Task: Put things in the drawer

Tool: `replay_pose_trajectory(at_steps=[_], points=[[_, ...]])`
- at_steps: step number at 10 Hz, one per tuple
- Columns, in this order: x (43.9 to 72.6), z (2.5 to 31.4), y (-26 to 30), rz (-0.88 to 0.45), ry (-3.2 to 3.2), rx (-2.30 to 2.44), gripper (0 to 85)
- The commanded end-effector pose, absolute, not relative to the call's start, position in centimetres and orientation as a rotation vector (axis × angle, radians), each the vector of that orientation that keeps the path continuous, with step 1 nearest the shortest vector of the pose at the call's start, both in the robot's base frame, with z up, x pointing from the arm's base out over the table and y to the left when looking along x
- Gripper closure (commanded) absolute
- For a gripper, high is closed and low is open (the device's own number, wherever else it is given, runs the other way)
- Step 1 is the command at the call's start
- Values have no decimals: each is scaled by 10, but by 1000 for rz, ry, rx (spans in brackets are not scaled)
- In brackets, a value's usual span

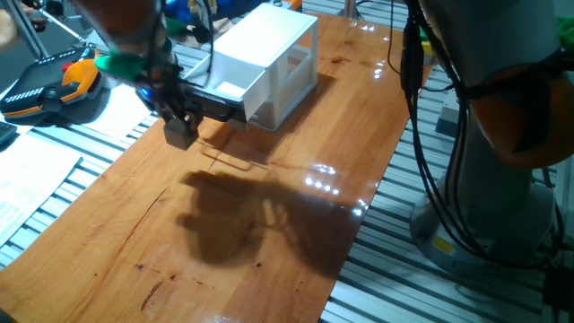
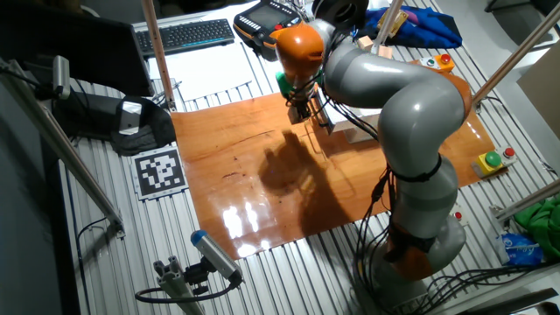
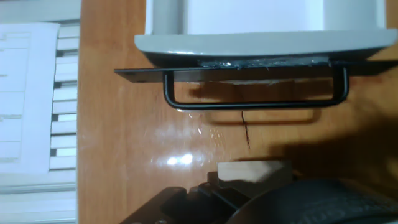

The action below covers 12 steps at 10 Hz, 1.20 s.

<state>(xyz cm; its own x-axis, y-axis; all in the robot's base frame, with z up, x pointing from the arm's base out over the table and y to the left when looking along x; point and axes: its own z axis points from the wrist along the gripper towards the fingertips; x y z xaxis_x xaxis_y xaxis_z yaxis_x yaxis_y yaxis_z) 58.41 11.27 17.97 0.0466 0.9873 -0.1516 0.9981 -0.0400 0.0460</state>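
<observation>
The drawer stands pulled out of the white cabinet at the table's far end. In the hand view its white front rim and dark handle bar lie across the top. A pale beige wooden cube shows at the bottom of that view, held in my gripper, a little short of the handle. From the fixed views my gripper hangs low over the wood, just in front of the drawer. The cube shows there below the dark fingers.
White paper lies on the slatted bench left of the wooden table. An orange-and-black pendant sits at the back left. A keyboard and a printed marker lie beyond the table's edges.
</observation>
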Motion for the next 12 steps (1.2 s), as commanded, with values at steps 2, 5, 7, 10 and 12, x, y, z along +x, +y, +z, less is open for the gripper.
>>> replay_pose_trajectory(at_steps=[2,5,7,10,12], points=[[580,202,110,-119,2080,2142,850],[576,221,104,-142,2098,2122,850],[577,238,91,-152,2132,2089,850],[578,256,75,-175,2164,2051,850],[579,264,63,-178,2190,2035,850]])
